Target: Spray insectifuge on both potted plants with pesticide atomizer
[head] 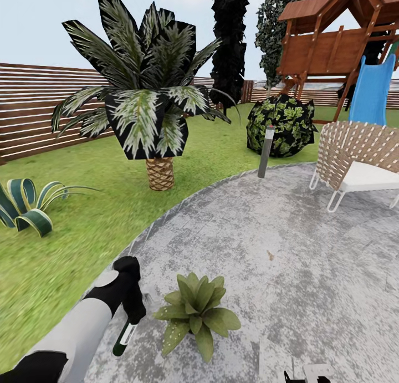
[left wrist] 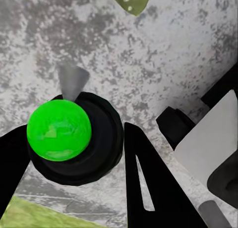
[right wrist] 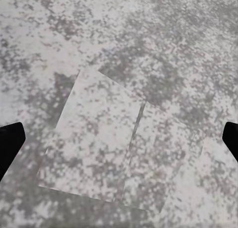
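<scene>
My left gripper (head: pixel 132 305) is shut on the pesticide atomizer (head: pixel 124 337), a slim dark-green bottle with a white label band that hangs below the black fingers, over the paving's edge. In the left wrist view the atomizer (left wrist: pixel 74 139) sits end-on between the two black fingers (left wrist: pixel 148 183), with a bright green round spot and a pale grey nozzle. One potted plant (head: pixel 197 312), a low green rosette, stands on the paving just right of the bottle; its pot is hidden by leaves. The second plant is out of view. My right gripper (right wrist: pixel 119 143) hangs open over bare paving.
A palm (head: pixel 151 100) and a striped agave (head: pixel 25 207) grow on the lawn to the left. A grey bollard light (head: pixel 266 151), a dark bush (head: pixel 281 123), a woven chair (head: pixel 357 158) and a playset with a blue slide (head: pixel 370 92) stand ahead and to the right. The slat fence (head: pixel 27 108) bounds the lawn.
</scene>
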Motion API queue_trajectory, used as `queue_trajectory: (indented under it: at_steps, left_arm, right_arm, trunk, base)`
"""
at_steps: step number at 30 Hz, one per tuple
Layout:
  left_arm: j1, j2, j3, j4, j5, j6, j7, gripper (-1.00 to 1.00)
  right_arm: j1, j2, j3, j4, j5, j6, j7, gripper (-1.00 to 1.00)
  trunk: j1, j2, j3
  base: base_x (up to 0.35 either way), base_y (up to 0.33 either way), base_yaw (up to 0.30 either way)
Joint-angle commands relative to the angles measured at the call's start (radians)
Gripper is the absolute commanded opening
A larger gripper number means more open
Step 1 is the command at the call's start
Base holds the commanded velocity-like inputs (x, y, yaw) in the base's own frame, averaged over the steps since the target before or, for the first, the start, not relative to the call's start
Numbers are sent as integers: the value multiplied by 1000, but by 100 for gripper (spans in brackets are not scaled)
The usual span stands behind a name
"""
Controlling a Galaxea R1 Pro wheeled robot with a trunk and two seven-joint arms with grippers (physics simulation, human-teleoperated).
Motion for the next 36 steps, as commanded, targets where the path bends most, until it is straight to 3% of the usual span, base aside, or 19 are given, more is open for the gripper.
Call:
queue_trajectory:
  at_steps: [1,5,9,11,25,36]
  left_arm:
    - [-5,0,-1,-1,-6,11,-8,-100]
    - [-9,9,1,0,-7,7,-9,-100]
    - [-2,57,5,2,1,-2,-10,-100]
    - [2,65,4,2,3,-3,-7,-100]
    - [5,56,1,6,3,-2,11,-100]
    - [6,60,6,13,5,-1,52,-100]
  right_arm:
    - [0,0,9,0,-9,-3,-3,100]
    - [0,0,9,0,-9,-3,-3,100]
    - [0,0,9,0,-9,-3,-3,100]
    - [0,0,9,0,-9,-3,-3,100]
    - [0,0,9,0,-9,-3,-3,100]
    - [0,0,9,0,-9,-3,-3,100]
  trunk:
    - [0,0,-1]
    - [0,0,-1]
    - [0,0,-1]
    - [0,0,-1]
    - [0,0,-2]
    - [0,0,-18]
  base:
    - [0,0,0]
    - [0,0,0]
    - [0,0,0]
    - [0,0,0]
    - [62,0,0]
    - [2,0,0]
